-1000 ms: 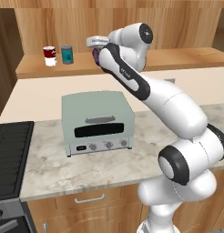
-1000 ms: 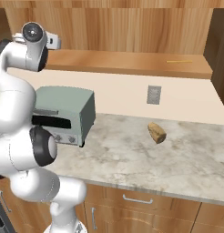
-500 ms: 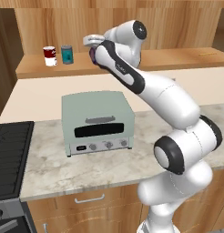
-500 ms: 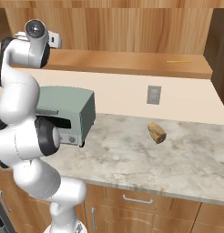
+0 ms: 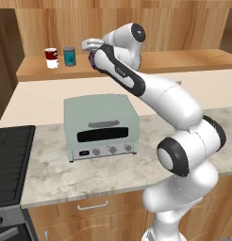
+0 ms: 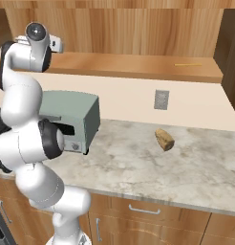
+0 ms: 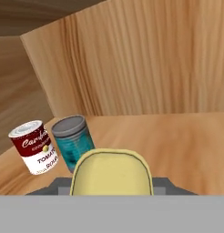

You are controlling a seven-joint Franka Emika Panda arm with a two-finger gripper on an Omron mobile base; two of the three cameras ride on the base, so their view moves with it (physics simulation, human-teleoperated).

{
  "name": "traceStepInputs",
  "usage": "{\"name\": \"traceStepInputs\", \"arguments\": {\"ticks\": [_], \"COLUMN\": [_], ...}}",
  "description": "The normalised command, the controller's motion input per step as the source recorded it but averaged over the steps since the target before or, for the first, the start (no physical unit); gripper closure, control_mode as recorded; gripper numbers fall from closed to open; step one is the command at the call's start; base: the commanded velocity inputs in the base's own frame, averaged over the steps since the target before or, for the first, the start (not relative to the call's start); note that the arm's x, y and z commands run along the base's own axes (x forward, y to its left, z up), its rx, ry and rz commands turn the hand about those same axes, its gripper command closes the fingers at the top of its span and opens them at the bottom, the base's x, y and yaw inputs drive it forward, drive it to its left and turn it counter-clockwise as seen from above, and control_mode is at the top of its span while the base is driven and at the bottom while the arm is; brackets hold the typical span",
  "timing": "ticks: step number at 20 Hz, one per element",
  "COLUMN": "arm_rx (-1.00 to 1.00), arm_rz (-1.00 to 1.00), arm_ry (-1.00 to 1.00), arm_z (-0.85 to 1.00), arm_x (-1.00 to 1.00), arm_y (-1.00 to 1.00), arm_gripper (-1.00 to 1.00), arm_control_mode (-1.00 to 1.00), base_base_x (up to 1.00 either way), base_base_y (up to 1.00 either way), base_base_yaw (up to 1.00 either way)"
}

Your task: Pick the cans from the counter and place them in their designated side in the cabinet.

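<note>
1. The blue can (image 7: 111, 172), seen by its yellow top, sits in the hand (image 5: 93, 52), held over the left part of the cabinet (image 5: 184, 60) shelf. In the left base view a dark bit of it shows under the hand.
2. The hand is clamped on the blue can; grey finger parts show at either side of the can's top in the hand view.
3. The teal can (image 5: 69, 56) stands upright on the cabinet shelf near its left end, just left of the hand. In the hand view it is right behind the held can.
4. The red can (image 5: 51, 58) stands upright just beside the teal can, on the side nearer the shelf's left end. I cannot tell if the two touch.
5. The arm reaches up from the base, over the toaster oven (image 5: 101, 126), to the shelf.
6. The toaster oven rests on the bench (image 5: 56, 176) towards its left end, next to the stove (image 5: 9, 162).
7. A small brown lump (image 6: 164, 139) lies on the bench, well to the right of the toaster oven and below a wall outlet (image 6: 161, 99).
</note>
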Motion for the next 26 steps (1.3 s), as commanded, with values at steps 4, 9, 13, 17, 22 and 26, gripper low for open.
{"name": "traceStepInputs", "arguments": {"ticks": [4,9,13,17,22,26], "arm_rx": [0.0,0.0,0.0,0.0,-0.01,-0.02], "arm_rz": [0.0,0.0,0.0,0.0,0.0,0.0], "arm_ry": [0.0,0.0,0.0,0.0,0.02,0.01], "arm_z": [-0.12,-0.03,0.0,0.0,-0.06,-0.07], "arm_x": [0.14,0.21,0.26,0.26,0.21,0.16], "arm_y": [0.15,0.06,0.0,0.02,0.1,0.09], "arm_gripper": [1.0,1.0,1.0,1.0,-1.0,-1.0], "arm_control_mode": [-1.0,-1.0,-1.0,-1.0,-1.0,-1.0], "base_base_x": [0.0,0.0,0.0,0.0,0.0,0.0], "base_base_y": [0.0,0.0,0.0,0.0,0.0,0.0], "base_base_yaw": [0.0,0.0,0.0,0.0,0.0,0.0]}}
